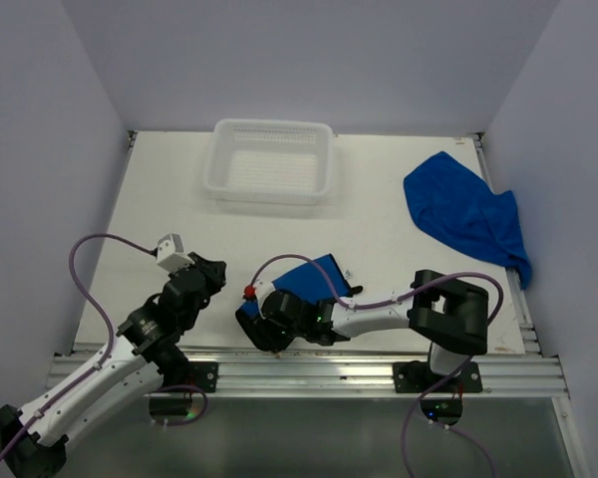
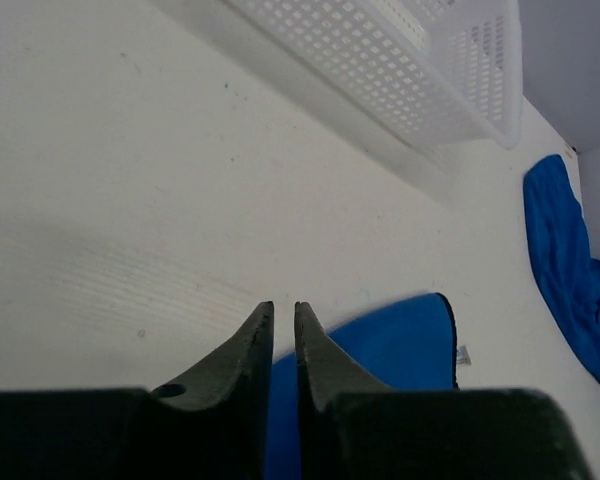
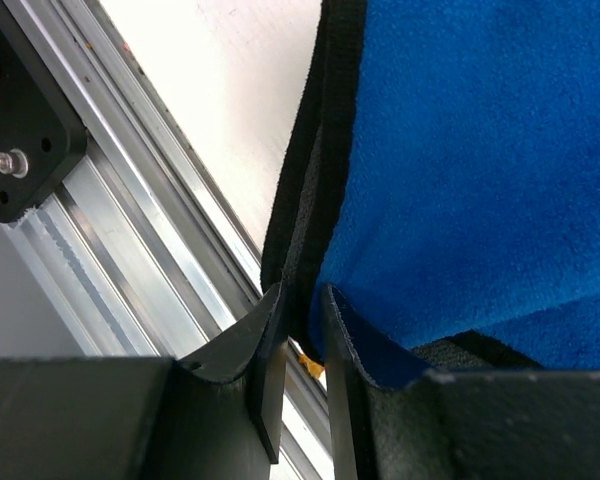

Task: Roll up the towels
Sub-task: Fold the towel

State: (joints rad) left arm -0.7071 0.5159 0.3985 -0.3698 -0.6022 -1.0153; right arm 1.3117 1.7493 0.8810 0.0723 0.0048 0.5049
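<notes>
- The near towel [image 1: 314,274], folded flat, lies at the front of the bench [image 1: 179,199], just beside the rail [image 3: 130,240]. Its long axis runs from near-left to far-right.
- The right pincer [image 3: 302,322] is at the towel's near-left end, with the cloth stretching away from it toward the far right. This arm is the nearer one, already touching the cloth.
- Its fingers are pressed almost together on the dark hem. It appears to be pinching that edge, though the exact contact is partly hidden.
- The left pincer [image 2: 284,322] hovers over bare bench just to the left of the same towel and apart from it. Its fingers are drawn in to a thin slit and hold nothing.
- The far towel [image 1: 465,211] lies crumpled at the right edge, well apart from both arms. The basket [image 1: 269,191] at the back holds no towel.
- By the look of things, rolling would run from the pinched end along the long axis.
</notes>
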